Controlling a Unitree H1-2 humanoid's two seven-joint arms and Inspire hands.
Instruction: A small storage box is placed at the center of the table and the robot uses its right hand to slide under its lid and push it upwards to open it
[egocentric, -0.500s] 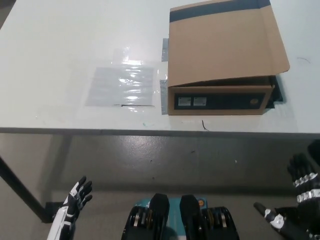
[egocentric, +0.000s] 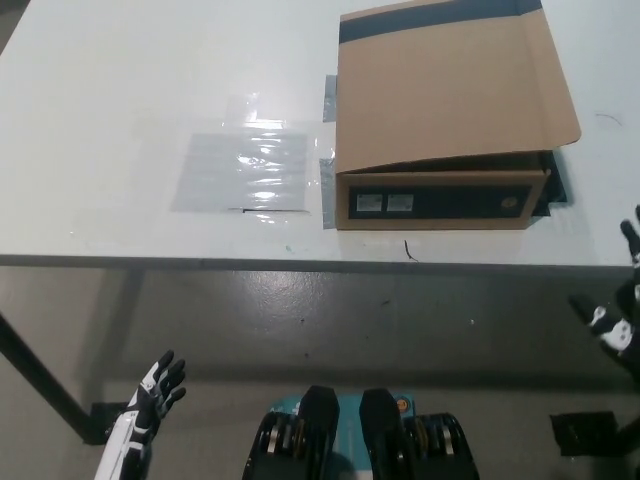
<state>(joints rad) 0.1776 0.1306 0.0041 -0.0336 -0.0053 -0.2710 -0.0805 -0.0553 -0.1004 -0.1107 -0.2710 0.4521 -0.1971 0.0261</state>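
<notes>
A brown cardboard storage box (egocentric: 445, 195) sits on the white table (egocentric: 150, 90), right of centre. Its lid (egocentric: 450, 85) lies flat and closed over it, the lid's front edge slightly raised at the right. My black right hand (egocentric: 622, 325) shows at the picture's right edge, below the table's front edge and right of the box, fingers spread, holding nothing. My white left hand (egocentric: 152, 398) rests at the lower left, below the table, fingers apart and empty.
A clear plastic sheet (egocentric: 243, 172) is taped flat on the table left of the box. Grey tape strips (egocentric: 328, 190) hold the box's left side. A black table leg (egocentric: 40, 385) slants at the lower left over the grey floor.
My right hand has risen from the bottom right corner up toward the table edge, now partly cut off by the picture's right side. The box and left hand are unmoved.
</notes>
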